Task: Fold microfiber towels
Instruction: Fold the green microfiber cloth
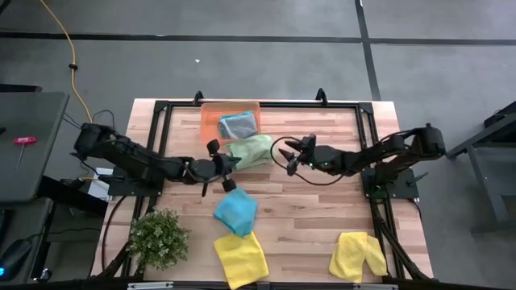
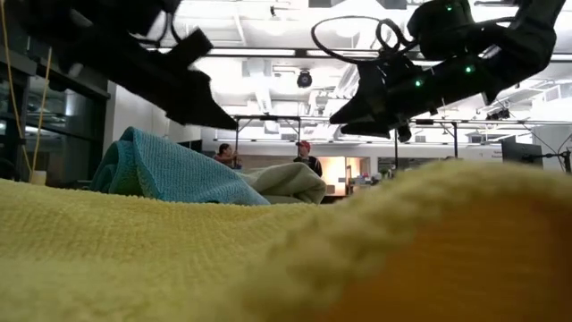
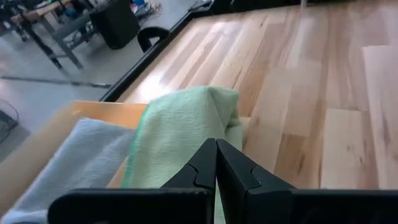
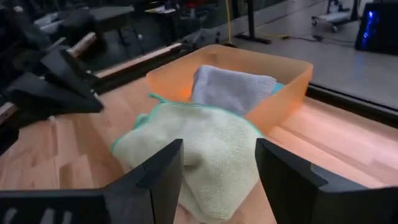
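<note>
Microfiber towels are lying about the wooden surface [image 1: 314,217]: a folded light green towel [image 1: 251,150] is sitting just beside the orange tray [image 1: 211,119], which is holding a grey towel [image 1: 237,125]. The left claw [image 1: 226,167] is hovering clenched and empty at the green towel's edge, while the right claw [image 1: 295,153] is hanging released beside it.

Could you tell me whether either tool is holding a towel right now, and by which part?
Nothing is held: the left tool is shut empty, the right tool open above the green towel.
</note>
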